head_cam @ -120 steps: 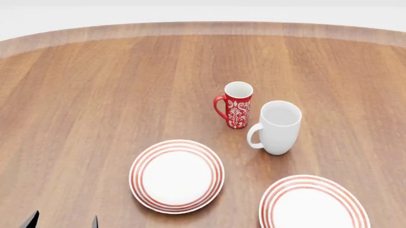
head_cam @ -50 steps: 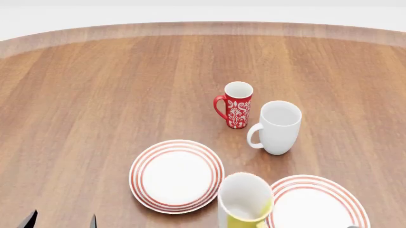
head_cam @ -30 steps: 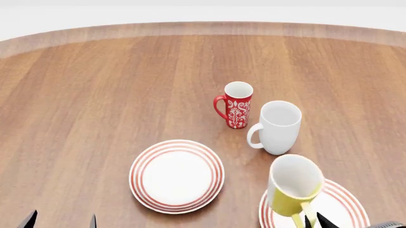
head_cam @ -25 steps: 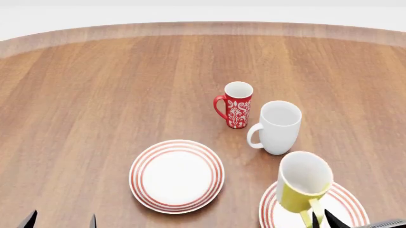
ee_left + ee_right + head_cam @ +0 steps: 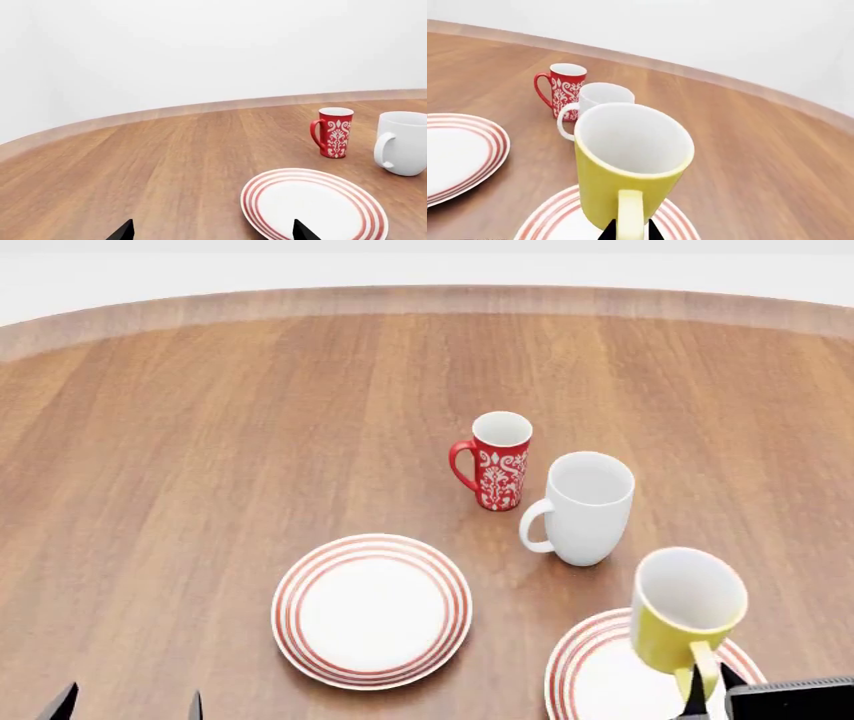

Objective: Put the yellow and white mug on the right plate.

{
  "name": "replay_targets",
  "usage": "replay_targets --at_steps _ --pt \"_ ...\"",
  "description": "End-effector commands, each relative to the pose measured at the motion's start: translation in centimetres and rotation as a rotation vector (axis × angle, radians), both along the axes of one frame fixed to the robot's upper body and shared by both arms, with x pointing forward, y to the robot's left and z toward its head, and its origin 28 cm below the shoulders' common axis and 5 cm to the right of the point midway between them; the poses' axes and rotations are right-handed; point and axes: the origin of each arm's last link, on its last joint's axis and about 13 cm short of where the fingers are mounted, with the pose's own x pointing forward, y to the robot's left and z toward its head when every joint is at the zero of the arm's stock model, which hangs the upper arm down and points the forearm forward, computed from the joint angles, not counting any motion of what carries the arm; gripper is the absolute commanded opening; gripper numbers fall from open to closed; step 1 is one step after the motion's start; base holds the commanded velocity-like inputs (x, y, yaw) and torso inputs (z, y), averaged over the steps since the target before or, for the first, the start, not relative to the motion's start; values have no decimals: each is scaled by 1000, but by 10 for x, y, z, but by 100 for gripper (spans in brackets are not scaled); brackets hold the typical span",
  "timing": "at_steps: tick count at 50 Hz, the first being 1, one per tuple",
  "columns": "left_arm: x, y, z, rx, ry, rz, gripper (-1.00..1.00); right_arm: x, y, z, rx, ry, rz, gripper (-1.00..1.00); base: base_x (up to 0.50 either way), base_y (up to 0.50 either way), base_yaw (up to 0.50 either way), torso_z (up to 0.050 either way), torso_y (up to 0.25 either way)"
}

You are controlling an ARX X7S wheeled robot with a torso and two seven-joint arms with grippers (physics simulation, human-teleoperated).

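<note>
the table was wood with a fine straight grain and a soft satin sheen, paler along its rim. beside the plain white mug, itself smooth like glazed ceramic, the red patterned mug looked equally glossy. the yellow and white mug was smooth, faintly shiny; both plates looked glazed.

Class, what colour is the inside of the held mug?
White, inside the yellow and white mug; clearest in the right wrist view.
</note>
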Motion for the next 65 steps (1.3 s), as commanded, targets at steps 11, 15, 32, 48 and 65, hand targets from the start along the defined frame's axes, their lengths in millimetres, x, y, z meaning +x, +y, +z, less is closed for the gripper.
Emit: replay_targets --at_steps 11,15,32,48,65 --pt "2 -1 1 2 -17 -3 100 14 5 -4 -12 33 -24 -100 0 0 0 0 0" --pt "2 -1 1 2 -17 -4 100 16 7 -7 -13 41 -13 -100 0 0 0 0 0" --pt "2 0 1 2 -19 -2 100 21 11 -23 -17 90 6 -100 0 0 0 0 1" --pt "2 -1 1 2 -19 -3 100 15 8 -34 -15 120 -9 -100 0 0 0 0 0" --pt "2 -1 0 3 -18 -3 100 12 7 -42 -7 137 -17 -100 0 0 0 0 1"
